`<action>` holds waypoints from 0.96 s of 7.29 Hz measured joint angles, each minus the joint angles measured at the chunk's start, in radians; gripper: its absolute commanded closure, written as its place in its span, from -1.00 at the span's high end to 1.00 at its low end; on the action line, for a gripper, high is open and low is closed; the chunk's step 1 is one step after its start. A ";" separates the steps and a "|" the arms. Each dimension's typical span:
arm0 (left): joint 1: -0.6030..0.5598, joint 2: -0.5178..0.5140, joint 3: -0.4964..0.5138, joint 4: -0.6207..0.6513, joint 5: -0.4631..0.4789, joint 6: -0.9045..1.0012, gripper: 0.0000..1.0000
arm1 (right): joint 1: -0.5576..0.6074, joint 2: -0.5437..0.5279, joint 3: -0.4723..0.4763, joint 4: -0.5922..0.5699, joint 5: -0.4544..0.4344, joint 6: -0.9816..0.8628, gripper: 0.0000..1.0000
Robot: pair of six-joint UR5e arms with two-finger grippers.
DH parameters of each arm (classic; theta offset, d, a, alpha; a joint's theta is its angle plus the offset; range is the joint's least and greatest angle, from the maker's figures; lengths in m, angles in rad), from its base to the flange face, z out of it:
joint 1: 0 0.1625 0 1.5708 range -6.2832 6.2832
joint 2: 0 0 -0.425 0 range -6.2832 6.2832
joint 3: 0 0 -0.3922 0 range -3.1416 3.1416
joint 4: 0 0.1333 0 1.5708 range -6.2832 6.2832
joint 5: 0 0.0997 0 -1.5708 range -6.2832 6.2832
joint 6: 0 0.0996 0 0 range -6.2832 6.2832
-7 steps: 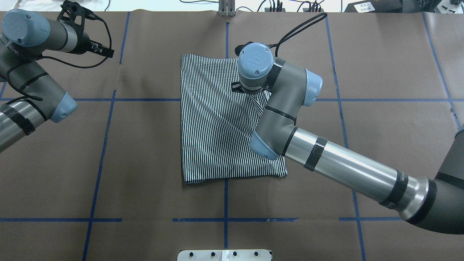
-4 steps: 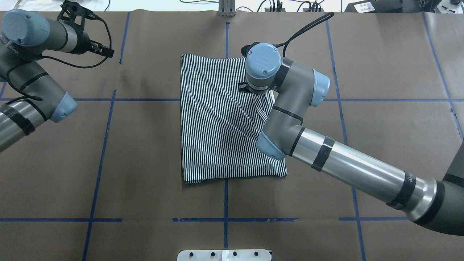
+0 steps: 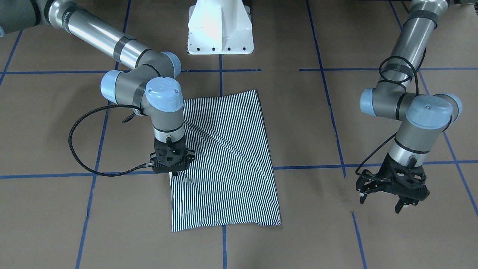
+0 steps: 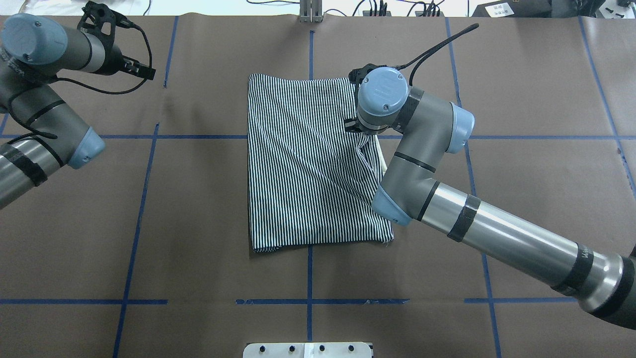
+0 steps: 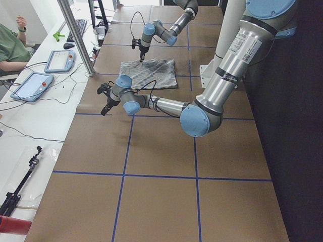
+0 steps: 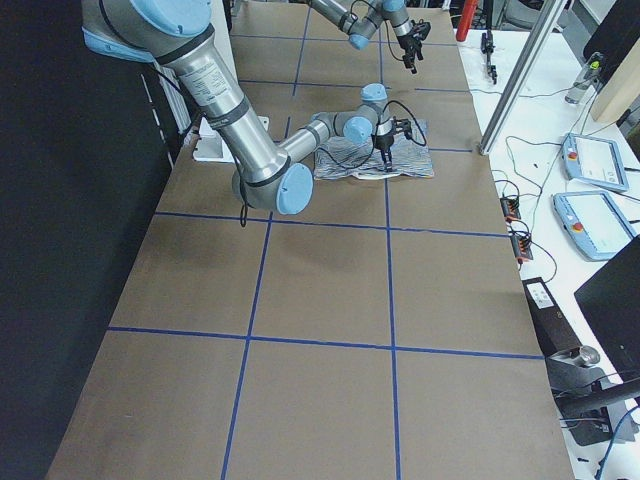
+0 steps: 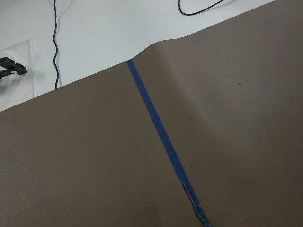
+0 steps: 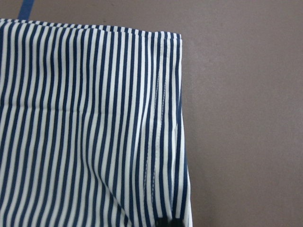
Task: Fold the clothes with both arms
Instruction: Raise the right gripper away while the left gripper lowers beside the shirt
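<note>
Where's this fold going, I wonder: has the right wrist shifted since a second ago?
Yes. Seen overhead, the right wrist moved rightward, away from the central tape line.

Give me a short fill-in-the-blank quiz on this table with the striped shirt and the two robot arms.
1. The folded navy-and-white striped shirt lies on brown paper marked with ____ tape lines.
2. The black claw gripping the shirt's edge belongs to the ____ arm.
3. The left arm's black claw hangs over bare paper with its jaws ____.
Missing words: blue; right; open.
</note>
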 measured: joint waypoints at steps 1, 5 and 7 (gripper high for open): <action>0.000 0.001 0.000 0.000 0.000 0.001 1.00 | 0.006 0.000 0.000 0.001 0.001 -0.003 1.00; 0.026 0.024 -0.083 0.004 -0.035 -0.077 1.00 | 0.073 -0.113 0.157 0.013 0.107 -0.077 1.00; 0.121 0.096 -0.236 0.008 -0.062 -0.262 1.00 | 0.080 -0.282 0.364 0.014 0.117 -0.064 1.00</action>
